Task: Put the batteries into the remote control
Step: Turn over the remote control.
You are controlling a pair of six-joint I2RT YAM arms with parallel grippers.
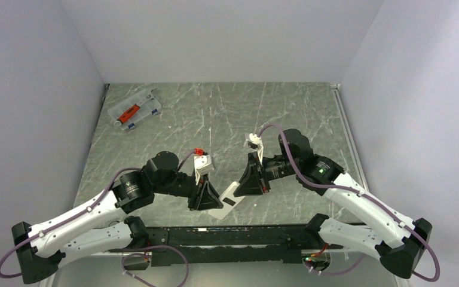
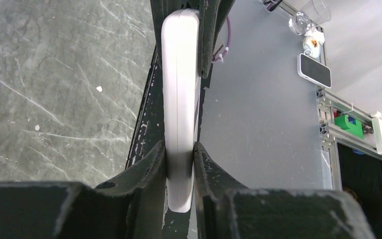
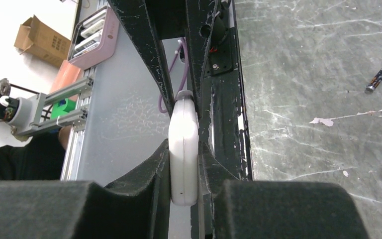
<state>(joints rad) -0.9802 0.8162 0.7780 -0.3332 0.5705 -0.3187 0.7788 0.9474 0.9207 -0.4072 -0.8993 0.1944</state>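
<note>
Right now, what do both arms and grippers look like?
The left arm and right arm match: white links, black round joints, a purple cable along each. The right shows a green light. The left gripper and right gripper are black wedges under white camera mounts; the left mount carries a red plug. Left fingers show white chips.

- remote (image 2: 180,99): smooth white plastic, faint sheen
- table (image 1: 227,113): grey marbled top, scratched, dull
- left gripper fingers (image 2: 149,167): matt black, scuffed pale
- battery (image 3: 378,78): dark shiny metal

White remote (image 1: 227,200) broad side up; batteries (image 3: 378,78) flat
</note>
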